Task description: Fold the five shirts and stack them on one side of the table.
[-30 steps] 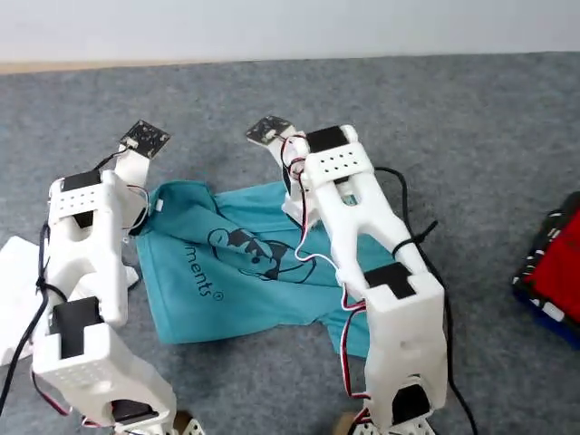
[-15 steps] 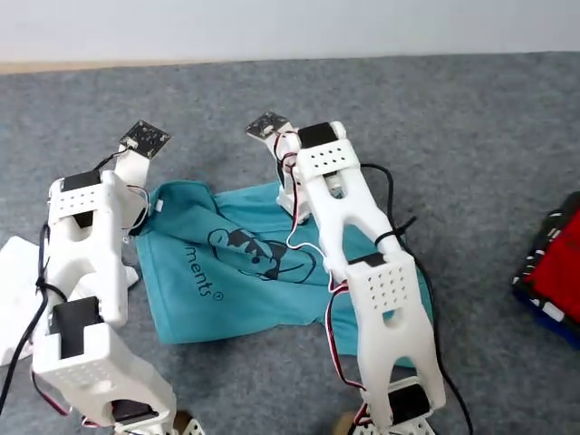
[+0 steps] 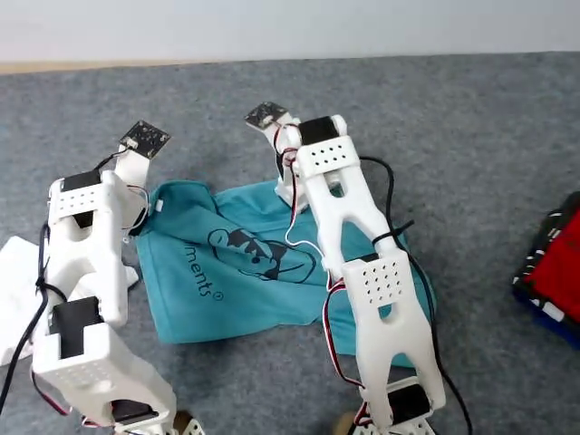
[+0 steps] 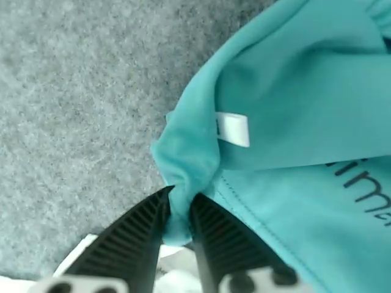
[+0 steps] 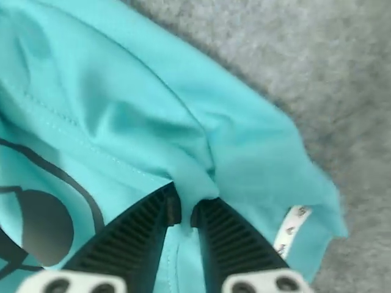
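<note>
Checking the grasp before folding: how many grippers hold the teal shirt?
2. The left gripper is shut on a bunched edge of the teal shirt beside its white tag; the right gripper is shut on a fold.

the left gripper [image 4: 179,204] and right gripper [image 5: 185,207] both sit low, jaws pinched tight.

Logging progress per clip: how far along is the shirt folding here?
Done: nothing certain; a white cloth lying nearby may be a shirt, unclear. In hand: the teal shirt lies spread out, unfolded, with the left gripper and right gripper each shut on an edge. Left: folding it, the others, and stacking.
</note>
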`<state>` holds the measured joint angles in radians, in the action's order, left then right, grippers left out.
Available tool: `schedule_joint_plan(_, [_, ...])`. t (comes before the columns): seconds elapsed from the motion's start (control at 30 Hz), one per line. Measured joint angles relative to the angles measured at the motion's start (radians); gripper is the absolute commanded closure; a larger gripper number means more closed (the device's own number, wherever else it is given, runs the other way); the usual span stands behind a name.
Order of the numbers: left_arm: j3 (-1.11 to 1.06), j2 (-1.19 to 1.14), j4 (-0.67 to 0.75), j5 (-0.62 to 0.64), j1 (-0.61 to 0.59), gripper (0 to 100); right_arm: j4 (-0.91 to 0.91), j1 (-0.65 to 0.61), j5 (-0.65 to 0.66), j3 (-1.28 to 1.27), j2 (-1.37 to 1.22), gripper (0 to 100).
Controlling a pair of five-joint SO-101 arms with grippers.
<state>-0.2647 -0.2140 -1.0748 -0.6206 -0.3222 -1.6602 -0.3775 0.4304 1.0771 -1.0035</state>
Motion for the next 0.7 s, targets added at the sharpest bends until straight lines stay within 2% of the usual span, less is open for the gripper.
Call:
schedule_joint_plan(0.23, [0.000, 0.026, 0.000, 0.000, 0.002, 99, -0.069, 0.075, 0.055, 0.160, 0.000, 98.7])
schedule_joint_plan(0.4, [0.009, 0.143, 0.008, 0.002, 0.060, 99, -0.075, 0.144, 0.129, 0.298, 0.000, 98.7])
schedule_joint_plan(0.57, [0.064, 0.184, 0.137, 0.100, 0.092, 99, -0.031, 0.206, 0.181, 0.362, -0.006, 98.7])
schedule_joint_plan(0.7, [0.138, 0.163, 0.186, 0.124, 0.101, 97, 0.035, 0.259, 0.190, 0.371, -0.006, 98.7])
